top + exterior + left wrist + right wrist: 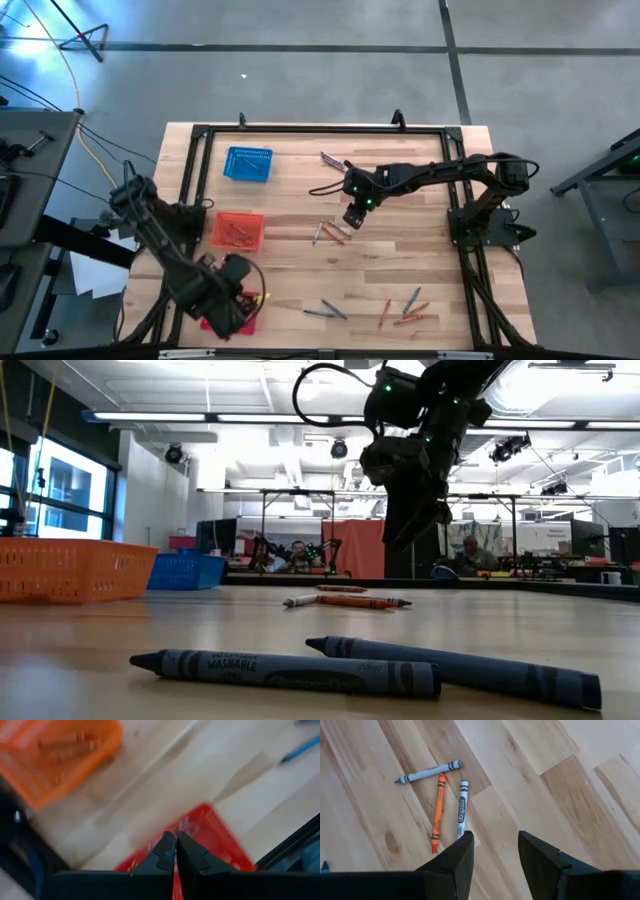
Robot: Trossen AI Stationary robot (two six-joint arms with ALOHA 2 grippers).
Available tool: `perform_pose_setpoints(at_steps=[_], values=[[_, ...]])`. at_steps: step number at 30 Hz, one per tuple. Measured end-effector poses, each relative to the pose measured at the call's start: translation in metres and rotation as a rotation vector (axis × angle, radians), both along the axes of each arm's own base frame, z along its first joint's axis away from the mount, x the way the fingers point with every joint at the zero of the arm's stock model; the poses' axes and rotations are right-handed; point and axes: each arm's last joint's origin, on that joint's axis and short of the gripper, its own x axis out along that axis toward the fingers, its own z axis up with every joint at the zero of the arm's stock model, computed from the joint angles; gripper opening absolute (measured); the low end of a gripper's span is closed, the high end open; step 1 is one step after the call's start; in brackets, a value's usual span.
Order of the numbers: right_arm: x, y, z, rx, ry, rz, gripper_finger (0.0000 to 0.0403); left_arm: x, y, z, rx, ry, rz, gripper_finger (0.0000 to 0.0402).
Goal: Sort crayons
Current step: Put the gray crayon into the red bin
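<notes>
My right gripper hangs open above the table's middle, clear of the wood in the low view. Just beside it lie three crayons: an orange one, a pale grey one and a white one, flat on the wood. My left gripper is shut over the red basket at the near left, with nothing seen between its fingers. More crayons lie near the front and at the far side.
An orange basket holding crayons and a blue basket stand on the table's left half. Two blue crayons lie close to the low camera. A black frame runs round the table. People sit in the room beyond.
</notes>
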Motion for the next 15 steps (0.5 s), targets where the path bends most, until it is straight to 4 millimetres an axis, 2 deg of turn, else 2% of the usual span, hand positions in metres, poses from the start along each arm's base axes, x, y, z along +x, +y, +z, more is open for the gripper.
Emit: perform_pose_setpoints(at_steps=[4, 9, 15], values=[[0.000, 0.003, 0.000, 0.005, 0.002, -0.013, 0.0149, -0.009, -0.017, -0.013, -0.006, 0.076, 0.014, 0.0000], [0.001, 0.009, 0.000, 0.015, 0.006, -0.038, 0.0149, -0.012, -0.029, -0.029, -0.022, 0.182, 0.000, 0.0000], [0.002, 0.020, 0.000, -0.008, 0.009, -0.036, 0.0149, -0.006, -0.041, -0.053, 0.014, 0.252, -0.135, 0.0000]])
